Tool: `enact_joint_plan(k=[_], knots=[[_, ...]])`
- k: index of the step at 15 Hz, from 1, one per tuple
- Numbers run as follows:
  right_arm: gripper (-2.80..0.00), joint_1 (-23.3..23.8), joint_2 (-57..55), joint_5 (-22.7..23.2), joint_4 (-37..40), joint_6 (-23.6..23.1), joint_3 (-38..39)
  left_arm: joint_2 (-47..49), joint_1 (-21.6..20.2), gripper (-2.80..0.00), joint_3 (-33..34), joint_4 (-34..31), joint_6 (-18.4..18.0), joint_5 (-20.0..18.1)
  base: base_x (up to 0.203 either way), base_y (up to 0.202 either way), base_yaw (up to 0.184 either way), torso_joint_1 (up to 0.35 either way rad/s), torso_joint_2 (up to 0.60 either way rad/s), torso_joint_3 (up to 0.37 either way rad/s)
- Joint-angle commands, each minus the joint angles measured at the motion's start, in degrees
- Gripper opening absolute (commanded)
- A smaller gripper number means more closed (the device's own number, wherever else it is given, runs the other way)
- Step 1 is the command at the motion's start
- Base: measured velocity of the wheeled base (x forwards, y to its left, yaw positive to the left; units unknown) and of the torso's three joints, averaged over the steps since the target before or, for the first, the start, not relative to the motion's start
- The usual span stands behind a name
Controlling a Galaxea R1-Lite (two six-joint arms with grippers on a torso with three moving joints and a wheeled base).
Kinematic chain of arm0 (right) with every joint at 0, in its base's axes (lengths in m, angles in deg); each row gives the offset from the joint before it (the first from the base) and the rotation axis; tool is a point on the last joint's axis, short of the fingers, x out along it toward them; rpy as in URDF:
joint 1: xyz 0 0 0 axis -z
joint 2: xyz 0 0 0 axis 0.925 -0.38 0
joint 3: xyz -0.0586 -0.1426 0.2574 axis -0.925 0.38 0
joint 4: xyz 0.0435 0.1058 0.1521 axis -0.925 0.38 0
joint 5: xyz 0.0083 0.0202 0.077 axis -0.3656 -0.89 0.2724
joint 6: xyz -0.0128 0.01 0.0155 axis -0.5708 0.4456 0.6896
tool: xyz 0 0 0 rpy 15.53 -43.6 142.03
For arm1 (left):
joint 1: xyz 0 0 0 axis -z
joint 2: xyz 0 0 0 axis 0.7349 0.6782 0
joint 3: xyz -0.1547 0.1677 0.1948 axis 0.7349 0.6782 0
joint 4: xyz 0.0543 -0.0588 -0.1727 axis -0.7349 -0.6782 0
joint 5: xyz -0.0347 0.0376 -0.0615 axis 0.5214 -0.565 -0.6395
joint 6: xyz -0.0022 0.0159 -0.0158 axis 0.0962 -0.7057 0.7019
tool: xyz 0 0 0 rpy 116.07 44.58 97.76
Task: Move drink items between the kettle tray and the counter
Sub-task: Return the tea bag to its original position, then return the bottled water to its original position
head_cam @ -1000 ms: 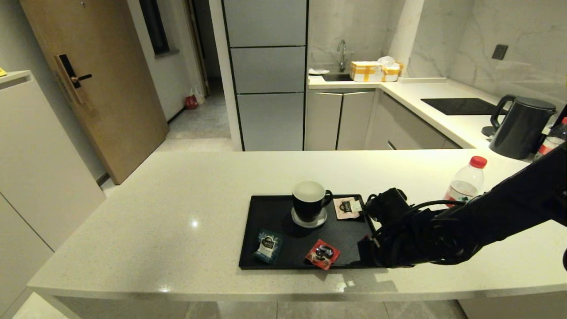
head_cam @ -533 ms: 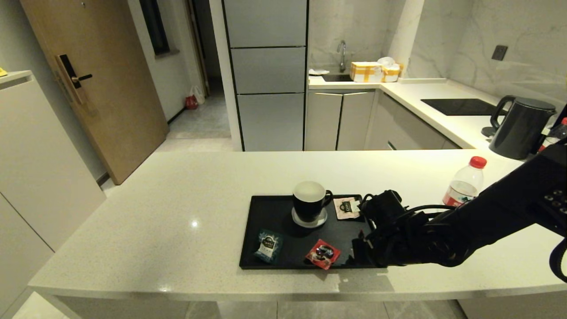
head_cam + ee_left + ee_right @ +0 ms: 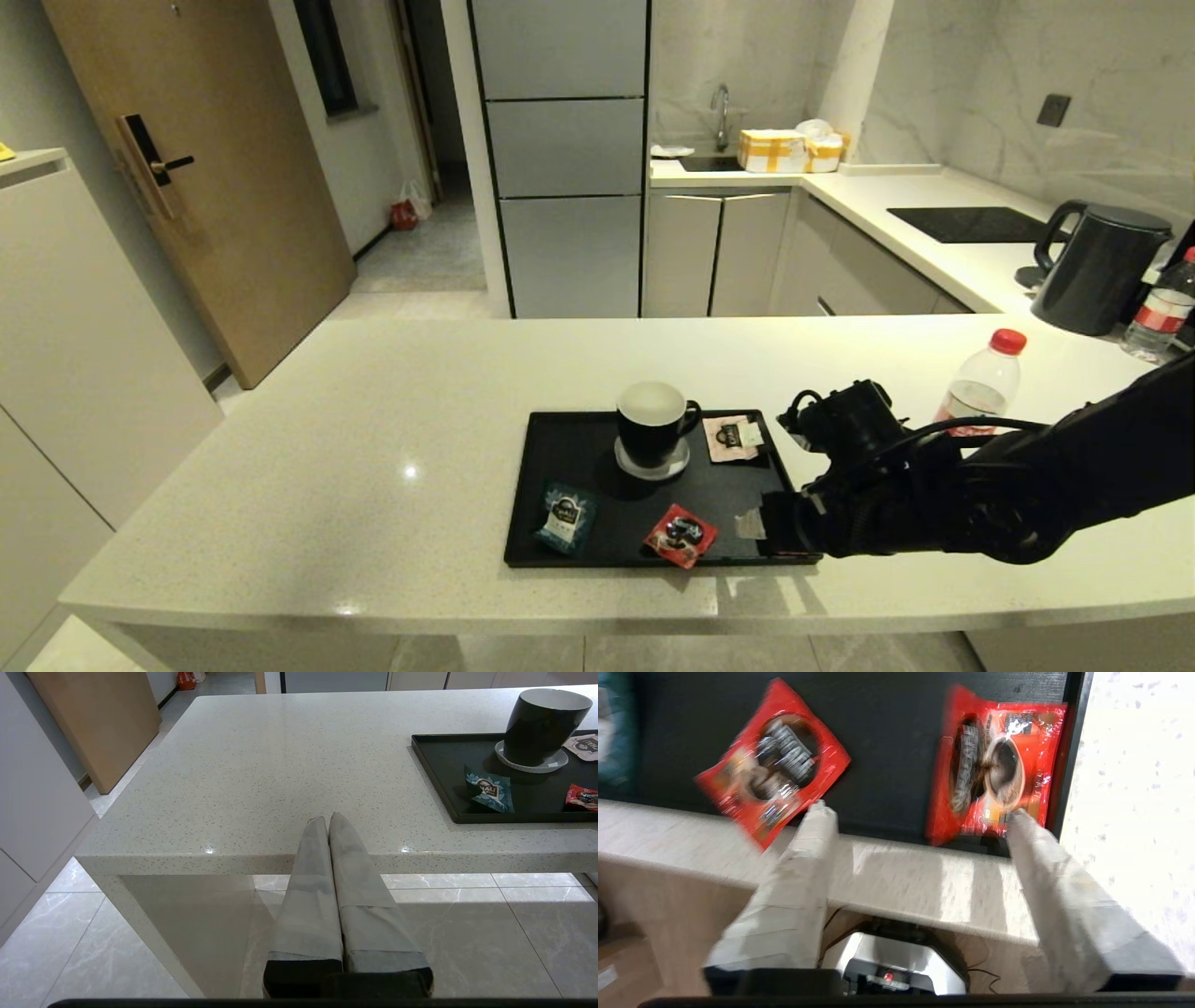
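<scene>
The black kettle tray (image 3: 579, 457) lies on the cream counter (image 3: 373, 420). On it are a teal sachet (image 3: 565, 518), a red sachet (image 3: 680, 535) and a pale pink sachet (image 3: 731, 437). My right gripper (image 3: 920, 814) hangs open over the tray's near right corner (image 3: 761, 532). One fingertip is by the first red sachet (image 3: 773, 772). The other touches a second red sachet (image 3: 999, 779) lying in that corner, hidden under the arm in the head view. A red-capped water bottle (image 3: 985, 383) stands on the counter to the right of the tray. My left gripper (image 3: 327, 819) stays shut and empty before the counter's front edge.
A black mug (image 3: 651, 425) on a white coaster stands at the back of the tray. A black kettle (image 3: 1097, 271) and a second bottle (image 3: 1158, 313) stand at the far right, with a glass hob (image 3: 971, 224) behind. The counter (image 3: 280, 756) stretches bare to the left of the tray.
My right forearm has dropped lower and the wrist has swung slightly right over the tray's near right corner, uncovering the far bottle by the kettle. The sachets in view have not moved.
</scene>
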Motion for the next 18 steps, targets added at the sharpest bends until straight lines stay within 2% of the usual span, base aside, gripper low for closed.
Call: enact_joint_plan(k=[1, 4, 8, 9, 11, 14, 18], knots=[[0.00, 0.05, 3.42, 0.17, -0.29, 0.13, 0.69, 0.07, -0.04, -2.80, -0.01, 0.00, -0.01, 0.02, 0.000, 0.000, 0.000, 0.000, 0.00, 0.000], [0.00, 2.69, 6.50, 0.04, -0.23, 0.31, 1.36, 0.07, -0.04, -2.80, -0.01, 0.00, -0.01, 0.02, 0.000, 0.000, 0.000, 0.000, 0.00, 0.000], [0.00, 10.36, 9.66, -0.36, 0.28, 1.03, 3.07, 0.07, -0.04, -2.80, -0.01, 0.00, -0.01, 0.02, 0.000, 0.000, 0.000, 0.000, 0.00, 0.000], [-2.80, 12.23, 10.01, -0.48, 0.27, 1.03, 4.01, 0.07, -0.03, -2.80, -0.01, 0.00, -0.01, 0.02, 0.000, 0.000, 0.000, 0.000, 0.00, 0.000], [-2.80, 16.10, 9.65, -1.72, 0.01, 2.13, 4.18, 0.07, -0.04, -2.80, -0.01, 0.00, -0.01, 0.02, 0.000, 0.000, 0.000, 0.000, 0.00, 0.000], [-2.80, 21.98, 8.26, -7.55, -1.86, 3.37, 3.73, 0.07, -0.04, -2.80, -0.01, 0.00, -0.01, 0.02, 0.000, 0.000, 0.000, 0.000, 0.00, 0.000], [-2.80, 25.15, 7.78, -10.91, -7.87, 0.12, 3.59, 0.07, 0.04, -2.80, -0.01, 0.00, -0.01, 0.02, 0.000, 0.000, 0.000, 0.000, 0.00, 0.000]])
